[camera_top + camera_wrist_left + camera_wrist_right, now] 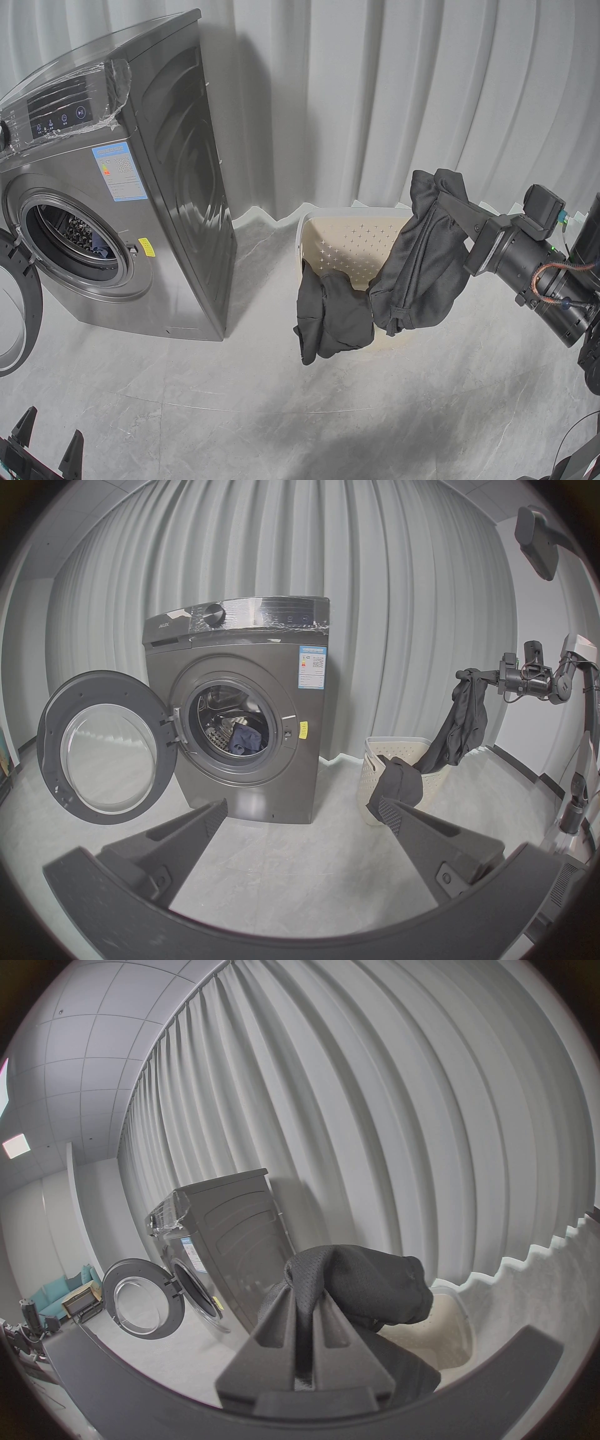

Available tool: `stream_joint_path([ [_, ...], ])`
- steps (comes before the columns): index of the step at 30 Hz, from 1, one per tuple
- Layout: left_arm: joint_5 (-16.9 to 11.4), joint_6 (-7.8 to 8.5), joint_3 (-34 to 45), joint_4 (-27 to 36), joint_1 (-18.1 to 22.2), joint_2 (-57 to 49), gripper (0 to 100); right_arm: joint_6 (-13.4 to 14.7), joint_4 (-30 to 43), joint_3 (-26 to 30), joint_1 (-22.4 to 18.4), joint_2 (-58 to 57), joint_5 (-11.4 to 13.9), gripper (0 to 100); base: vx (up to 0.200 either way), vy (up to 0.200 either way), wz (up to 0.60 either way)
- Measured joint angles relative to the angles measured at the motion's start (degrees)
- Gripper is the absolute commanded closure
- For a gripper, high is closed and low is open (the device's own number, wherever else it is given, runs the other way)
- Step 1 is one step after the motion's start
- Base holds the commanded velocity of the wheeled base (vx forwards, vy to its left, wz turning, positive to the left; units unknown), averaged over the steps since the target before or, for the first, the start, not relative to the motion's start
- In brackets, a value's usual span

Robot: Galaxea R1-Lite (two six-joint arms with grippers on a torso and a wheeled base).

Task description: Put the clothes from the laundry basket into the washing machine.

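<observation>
One washing machine (125, 206) stands with its door swung wide, left of the basket (350, 240). We judge the dark garment (425, 262), its tail draped over the basket rim, needs lifting higher before we swing it across. Our right gripper (305, 1297) pinches its top; the left gripper (54, 422) hangs low, jaws spread.

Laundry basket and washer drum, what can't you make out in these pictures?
1. Laundry basket bottom, head view: the dark garment held by the right gripper drapes over it, hiding any other clothes.
2. Washing machine drum, left wrist view: a blue item shows; the rest is too dark and small.
</observation>
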Motion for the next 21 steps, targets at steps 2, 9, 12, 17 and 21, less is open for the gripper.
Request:
stream_joint_path([
  [2, 0.0, 0.00, 0.0, 0.0, 0.0, 0.0, 0, 0.0, -0.4, -0.1, 0.2, 0.0, 0.1, 100, 0.000, 0.200, 0.00],
  [9, 0.0, 0.00, 0.0, 0.0, 0.0, 0.0, 0, 0.0, -2.7, -0.3, 1.0, 0.5, 0.3, 100, 0.000, 0.200, 0.00],
  [12, 0.0, 0.02, 0.0, 0.0, 0.0, 0.0, 0, 0.0, -2.7, -0.3, 1.2, 0.7, 0.4, 100, 0.000, 0.200, 0.00],
  [17, 0.0, 0.00, 0.0, 0.0, 0.0, 0.0, 0, 0.0, -2.7, -0.2, 1.8, 0.9, 0.5, 100, 0.000, 0.200, 0.00],
  [21, 0.0, 0.00, 0.0, 0.0, 0.0, 0.0, 0, 0.0, -2.7, -0.1, 2.3, 1.0, 0.5, 100, 0.000, 0.200, 0.00],
])
